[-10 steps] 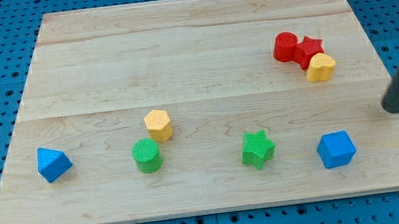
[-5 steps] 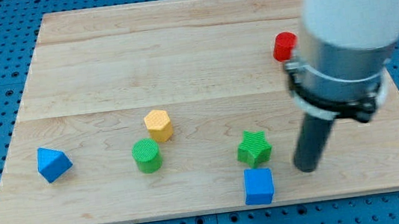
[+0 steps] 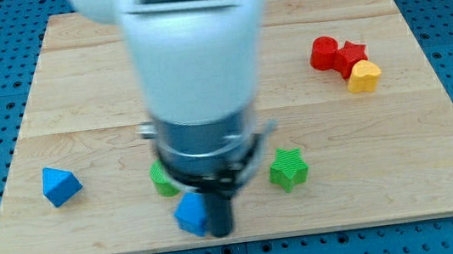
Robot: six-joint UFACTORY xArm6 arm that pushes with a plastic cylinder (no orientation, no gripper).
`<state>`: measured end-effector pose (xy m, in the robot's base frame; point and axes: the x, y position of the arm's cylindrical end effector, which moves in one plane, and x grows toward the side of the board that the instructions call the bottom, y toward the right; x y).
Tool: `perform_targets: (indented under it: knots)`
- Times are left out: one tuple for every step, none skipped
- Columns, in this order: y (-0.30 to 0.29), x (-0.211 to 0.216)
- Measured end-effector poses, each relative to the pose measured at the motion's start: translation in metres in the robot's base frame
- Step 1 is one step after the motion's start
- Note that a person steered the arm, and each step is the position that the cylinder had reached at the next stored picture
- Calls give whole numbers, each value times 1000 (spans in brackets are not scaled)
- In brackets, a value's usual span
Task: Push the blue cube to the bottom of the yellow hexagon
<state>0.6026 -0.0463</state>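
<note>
The blue cube (image 3: 190, 213) sits near the board's bottom edge, below the green cylinder (image 3: 161, 180). My tip (image 3: 221, 231) is right beside the cube on its right, touching or nearly touching it. The arm's white and grey body fills the middle of the view and hides the yellow hexagon completely. Only the left part of the green cylinder shows past the arm.
A green star (image 3: 289, 169) lies right of my tip. A blue triangular block (image 3: 60, 185) lies at the left. A red cylinder (image 3: 323, 52), red star (image 3: 352, 55) and small yellow block (image 3: 364, 76) cluster at the upper right. The wooden board (image 3: 67, 77) rests on blue pegboard.
The arm has swept left across the board's lower part. The blue cube has slid left from under the green star to under the green cylinder. The green star stays put.
</note>
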Motion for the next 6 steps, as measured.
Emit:
perform_targets:
  knots:
    - [-43,-27]
    - [-36,14]
    - [-112,15]
    - [-135,-5]
    - [-73,-45]
    - [-87,-37]
